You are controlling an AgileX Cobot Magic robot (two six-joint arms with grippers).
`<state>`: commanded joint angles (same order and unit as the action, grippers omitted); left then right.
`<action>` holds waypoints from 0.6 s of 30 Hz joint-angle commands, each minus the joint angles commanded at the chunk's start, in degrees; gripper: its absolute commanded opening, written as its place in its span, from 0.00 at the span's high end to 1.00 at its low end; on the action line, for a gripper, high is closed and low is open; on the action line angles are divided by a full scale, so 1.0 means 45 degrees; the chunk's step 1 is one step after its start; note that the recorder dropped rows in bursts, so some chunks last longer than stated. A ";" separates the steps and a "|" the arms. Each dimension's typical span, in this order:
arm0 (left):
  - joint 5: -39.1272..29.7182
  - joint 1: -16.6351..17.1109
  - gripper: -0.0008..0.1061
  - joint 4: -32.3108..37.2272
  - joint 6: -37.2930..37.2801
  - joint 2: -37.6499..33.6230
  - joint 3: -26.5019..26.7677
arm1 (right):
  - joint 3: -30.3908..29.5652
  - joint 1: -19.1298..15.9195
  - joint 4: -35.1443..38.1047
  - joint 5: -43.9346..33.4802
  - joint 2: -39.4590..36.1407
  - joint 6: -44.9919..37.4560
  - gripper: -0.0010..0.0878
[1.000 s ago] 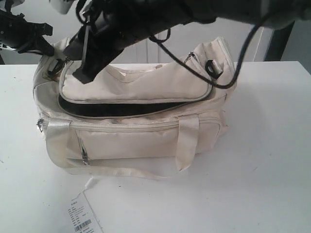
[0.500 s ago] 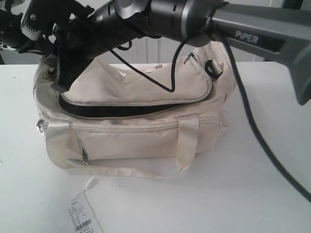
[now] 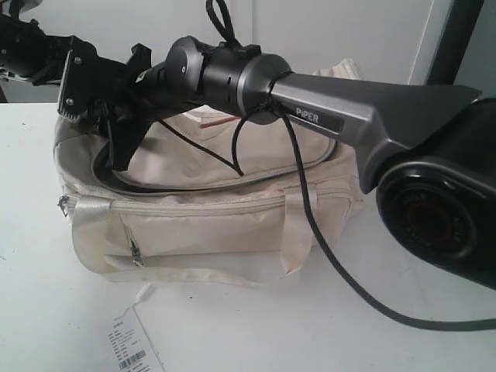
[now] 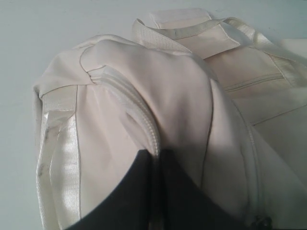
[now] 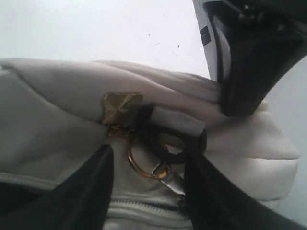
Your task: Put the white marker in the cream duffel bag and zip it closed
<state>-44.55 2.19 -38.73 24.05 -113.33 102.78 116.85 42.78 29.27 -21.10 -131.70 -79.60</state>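
cream duffel bag [image 3: 225, 225] under right gripper [image 5: 148, 163]: jaws apart, straddling gold ring [image 5: 130, 160] at bag's end, clamping nothing. left gripper [image 4: 156, 155] against bag's zip seam; grip cannot tell.

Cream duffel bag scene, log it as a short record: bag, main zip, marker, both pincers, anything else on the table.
bag: cream duffel bag upright on the white table
main zip: partly open, dark gap along the top
white marker: not visible in any view
right pincer: open, reached across to the bag's end on the exterior view's left, fingers flanking gold ring hardware
left pincer: fingers together against the bag's end fabric; grip unclear
other: barcode paper tag in front of the bag
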 joint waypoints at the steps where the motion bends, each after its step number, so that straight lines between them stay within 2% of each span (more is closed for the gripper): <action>1: 0.0000 0.0000 0.99 0.0000 0.0000 0.0000 0.0000 | 0.0000 0.0000 0.0000 0.0110 -0.0022 -0.0259 0.48; 4: 0.0000 0.0000 0.99 -0.0029 0.0026 0.0000 0.0000 | 0.0000 0.0000 0.0000 0.0662 -0.0095 -0.0286 0.53; 11: 0.0000 0.0000 0.99 -0.0029 0.0026 0.0000 0.0000 | 0.0000 0.0000 -0.0054 0.0417 -0.0185 -0.0286 0.96; 14: 0.0000 0.0000 0.99 -0.0029 0.0026 0.0000 0.0000 | 0.0000 0.0000 -0.0200 -0.0129 -0.0046 -0.0100 0.99; 18: 0.0000 0.0000 0.99 -0.0029 0.0026 0.0000 0.0000 | 0.0000 0.0000 -0.0230 -0.0525 0.0247 0.1338 0.99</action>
<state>-44.55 2.19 -38.86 24.17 -113.33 102.78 116.85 42.78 28.24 -23.46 -130.59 -73.57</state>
